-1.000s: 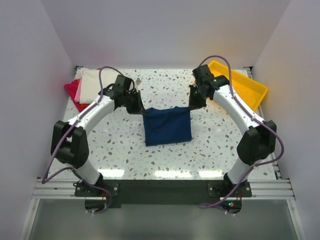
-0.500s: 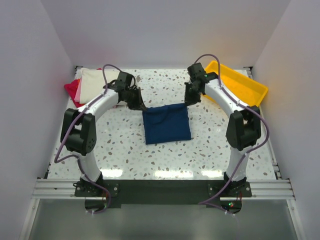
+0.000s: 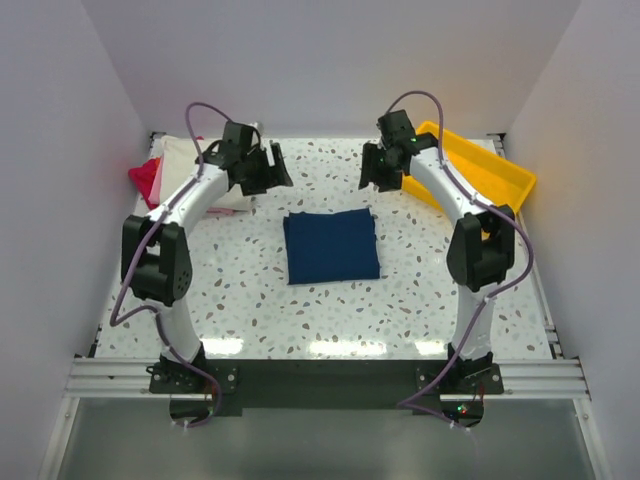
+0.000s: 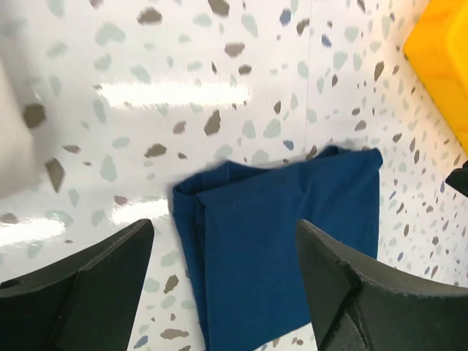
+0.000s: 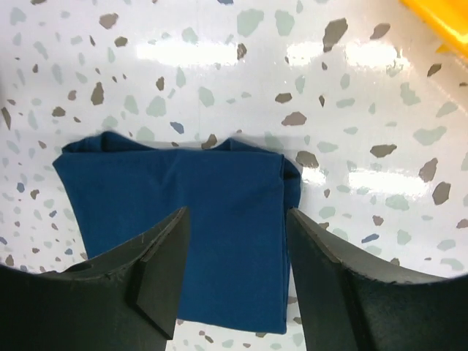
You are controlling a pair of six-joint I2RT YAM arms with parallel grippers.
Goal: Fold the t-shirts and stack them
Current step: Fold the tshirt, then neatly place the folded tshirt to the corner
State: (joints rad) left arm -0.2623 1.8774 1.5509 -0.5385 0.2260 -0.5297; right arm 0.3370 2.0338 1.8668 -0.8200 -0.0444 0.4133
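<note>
Top external, navy t-shirt (image 3: 331, 246) apart from left gripper (image 3: 270, 172), right gripper (image 3: 375, 173)

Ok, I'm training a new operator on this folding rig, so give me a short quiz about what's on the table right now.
1. True or false: the left pincer grips the navy t-shirt.
2. Where is the yellow tray? A far right; B far left; C centre.
3. What colour t-shirt tops the far-left pile?
Key: 1 false, its jaws stand open above the navy t-shirt; 2 A; 3 cream.
</note>
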